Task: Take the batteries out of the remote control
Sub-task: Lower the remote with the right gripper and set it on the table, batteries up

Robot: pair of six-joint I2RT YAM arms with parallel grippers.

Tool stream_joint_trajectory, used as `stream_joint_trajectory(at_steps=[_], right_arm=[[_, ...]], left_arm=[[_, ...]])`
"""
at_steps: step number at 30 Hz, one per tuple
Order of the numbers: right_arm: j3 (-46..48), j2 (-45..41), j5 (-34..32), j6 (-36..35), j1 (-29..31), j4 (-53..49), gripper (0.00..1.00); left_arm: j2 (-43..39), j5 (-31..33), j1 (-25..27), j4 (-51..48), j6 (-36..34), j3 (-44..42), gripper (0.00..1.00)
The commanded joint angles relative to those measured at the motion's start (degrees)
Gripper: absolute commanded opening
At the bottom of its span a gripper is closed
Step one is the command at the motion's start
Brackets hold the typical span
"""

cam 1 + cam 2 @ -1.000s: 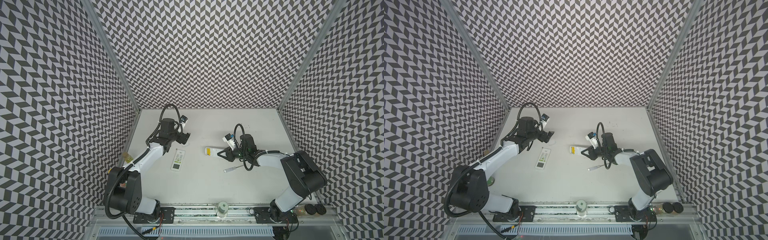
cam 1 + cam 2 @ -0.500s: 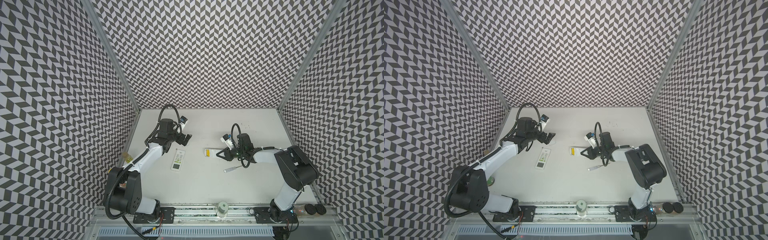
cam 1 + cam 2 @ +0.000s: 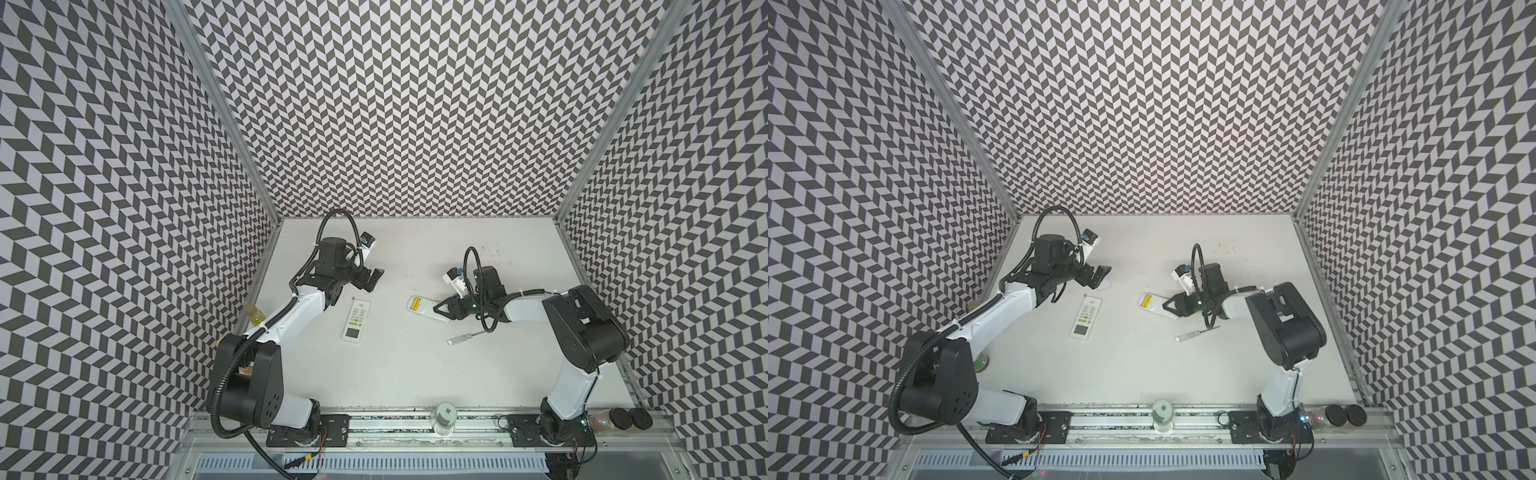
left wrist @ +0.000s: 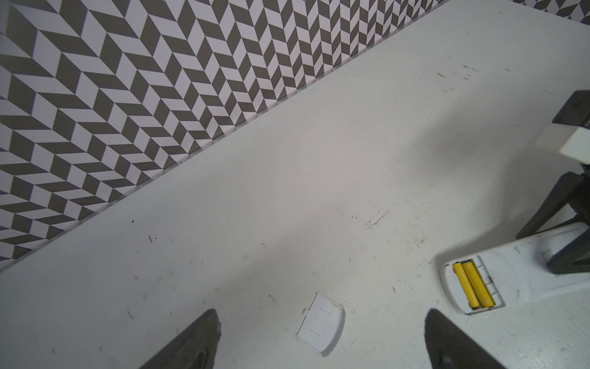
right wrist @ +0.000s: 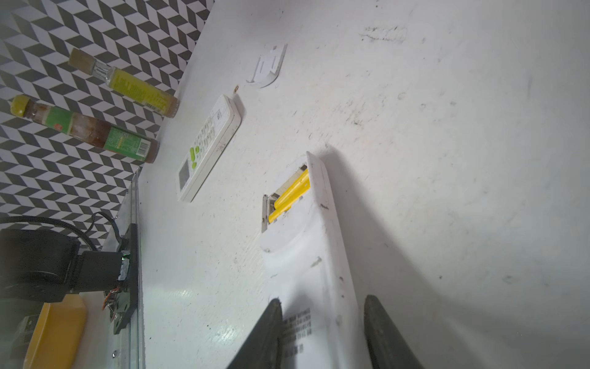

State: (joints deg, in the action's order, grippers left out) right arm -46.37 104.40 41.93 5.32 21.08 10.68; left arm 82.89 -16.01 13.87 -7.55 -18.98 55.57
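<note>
The two yellow batteries (image 4: 472, 289) are lying side by side in the open bay of the remote (image 4: 526, 274), which is resting face down on the tabletop (image 3: 415, 374), right of middle, with its bay end pointing toward our left arm. We are seeing no black cells anywhere. Our right gripper (image 5: 322, 300) is straddling the remote's other end with its jaws only a little apart and a sliver of gap at one finger. We are judging this a loose brace rather than a clamp, probably to stop the remote sliding while the batteries are being worked out. Our left gripper (image 4: 321, 314) is hovering wide open and empty over the cover (image 4: 322, 332), which is lying apart from the remote, leaving the bay clear to reach. Further out, the other remote (image 3: 356, 321) is lying face up near the left arm, and a screwdriver (image 3: 465, 336) is lying untouched by the right arm
</note>
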Motion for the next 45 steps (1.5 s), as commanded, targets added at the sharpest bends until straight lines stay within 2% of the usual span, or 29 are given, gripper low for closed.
stream_joint_trajectory(at_steps=[1,5,9,18,20,25,30,35,40,45], right_arm=[[-0.7,-1.6,-2.6,-0.8,-0.3,0.7,0.46],[-0.2,-3.7,-5.8,-1.7,-0.3,-1.2,0.52],[1.8,-7.6,-9.5,-2.2,-0.3,-2.1,0.65],[4.6,-13.9,-20.2,-3.8,3.4,-9.0,0.74],[5.6,-16.0,-24.2,-3.5,4.8,-9.0,0.98],[5.5,-18.7,-29.8,-3.0,7.4,-9.9,0.99],[4.2,-16.6,-35.8,-10.0,10.6,-14.2,1.0],[3.6,-15.0,-37.0,-12.8,11.6,-16.7,0.99],[3.6,-13.4,-36.3,-13.2,12.5,-16.2,1.0],[3.0,-11.6,-38.4,-13.2,13.1,-15.9,1.0]], left_arm=[[1.0,-0.9,0.6,-0.7,0.1,1.5,1.0],[3.0,-1.7,3.2,-2.5,0.4,3.7,1.0],[5.1,-3.4,4.6,-3.5,2.0,5.3,1.0],[7.2,-6.7,5.4,-4.1,5.9,5.8,1.0],[7.5,-6.8,5.6,-4.5,6.5,6.3,1.0],[8.5,-6.3,5.6,-4.6,6.7,6.8,1.0],[8.1,-5.7,5.6,-4.9,5.8,6.8,1.0],[7.5,-5.1,5.6,-4.9,5.3,6.4,1.0],[7.9,-4.5,5.5,-4.9,4.9,6.6,1.0],[7.5,-3.9,5.5,-4.7,3.8,5.9,1.0]])
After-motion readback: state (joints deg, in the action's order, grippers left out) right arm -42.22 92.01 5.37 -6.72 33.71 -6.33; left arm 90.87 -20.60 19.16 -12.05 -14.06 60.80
